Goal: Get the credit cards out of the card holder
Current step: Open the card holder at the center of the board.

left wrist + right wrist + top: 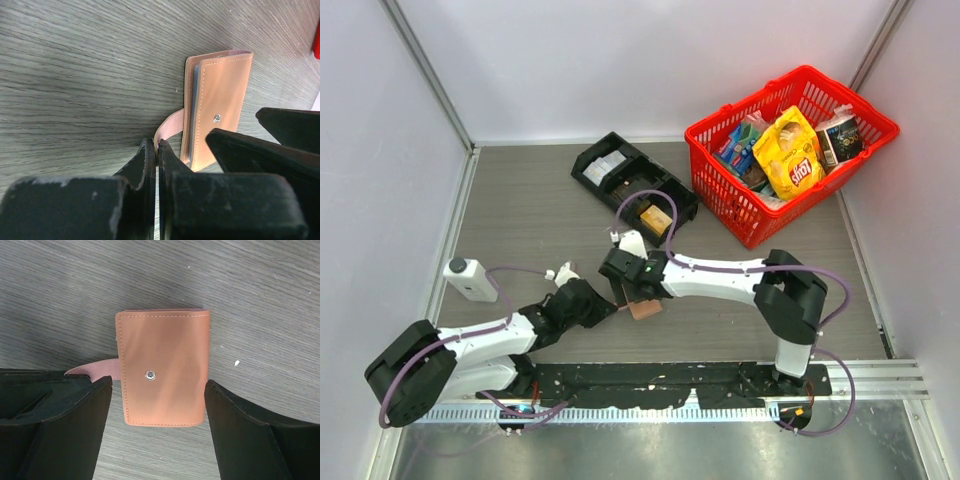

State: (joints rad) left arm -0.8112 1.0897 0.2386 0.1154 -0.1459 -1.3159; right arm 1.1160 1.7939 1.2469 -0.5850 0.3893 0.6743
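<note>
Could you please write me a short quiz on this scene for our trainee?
1. True or false: the card holder is folded closed, with its snap undone.
2. What does the left tool pinch? A: the tab; B: a loose card; C: nothing.
3. Fill in: the right tool straddles the card holder with its jaws ___.
Key: 1 true; 2 A; 3 open.
</note>
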